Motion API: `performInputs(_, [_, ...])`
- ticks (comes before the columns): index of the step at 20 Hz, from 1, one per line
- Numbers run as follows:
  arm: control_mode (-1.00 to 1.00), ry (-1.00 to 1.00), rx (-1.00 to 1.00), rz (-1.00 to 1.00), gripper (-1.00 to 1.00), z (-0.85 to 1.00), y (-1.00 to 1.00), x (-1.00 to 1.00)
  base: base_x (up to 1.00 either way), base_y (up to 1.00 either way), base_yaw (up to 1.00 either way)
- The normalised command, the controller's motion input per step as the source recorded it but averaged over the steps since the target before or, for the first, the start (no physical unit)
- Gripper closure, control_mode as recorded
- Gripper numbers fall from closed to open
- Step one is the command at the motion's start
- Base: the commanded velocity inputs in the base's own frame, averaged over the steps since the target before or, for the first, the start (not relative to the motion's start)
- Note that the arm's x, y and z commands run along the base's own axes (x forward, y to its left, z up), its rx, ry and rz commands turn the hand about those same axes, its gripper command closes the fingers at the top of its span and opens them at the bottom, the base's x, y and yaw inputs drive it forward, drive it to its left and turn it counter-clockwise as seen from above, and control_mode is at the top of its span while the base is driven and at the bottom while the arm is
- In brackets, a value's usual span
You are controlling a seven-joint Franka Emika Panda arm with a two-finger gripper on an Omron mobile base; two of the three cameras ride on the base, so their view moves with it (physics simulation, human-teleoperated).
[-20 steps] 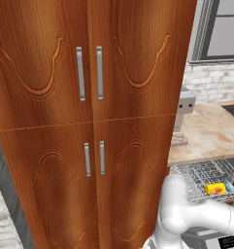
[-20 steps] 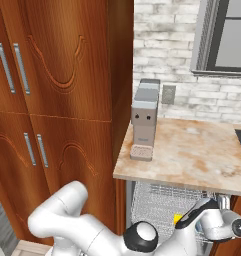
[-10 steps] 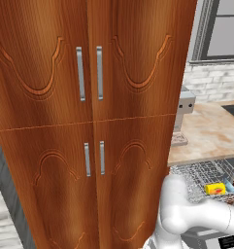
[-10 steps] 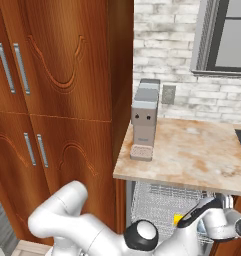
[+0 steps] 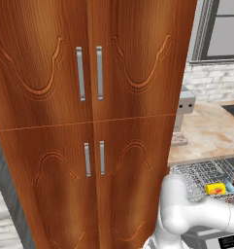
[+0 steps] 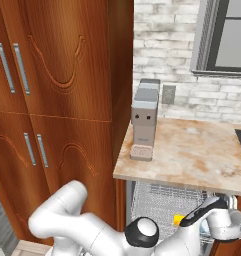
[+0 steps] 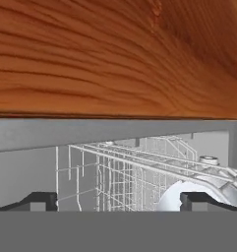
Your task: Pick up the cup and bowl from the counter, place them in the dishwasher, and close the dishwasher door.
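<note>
cup [image 5: 215, 188] lies in the dishwasher rack [image 5: 201, 175], yellow with an orange patch, toward the rack's right side in the left base view; a sliver of yellow also shows under the counter edge in the right base view. bowl [image 7: 181, 196] sits in the same rack, pale rounded rim seen through the wires in the hand view. counter [image 6: 192, 152] is beige marbled stone directly above the rack, with a grey coffee machine [image 6: 144, 120] standing at its left end near the brick wall [image 6: 164, 50]. Tall wooden cabinet [image 5: 89, 121] with steel handles stands left of the counter. gripper [image 7: 118, 201] is released, tips spread wide with nothing between them, low beside the rack.
</note>
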Motion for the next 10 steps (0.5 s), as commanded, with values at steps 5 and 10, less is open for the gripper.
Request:
performInputs(5, [-1.00,-0.06,0.05,0.00,-1.00,0.00,-0.21,-0.28,0.00,0.00,0.00])
performInputs(10, [-1.00,-0.07,0.01,0.00,-1.00,-0.05,-0.01,-0.32,0.00,0.00,0.00])
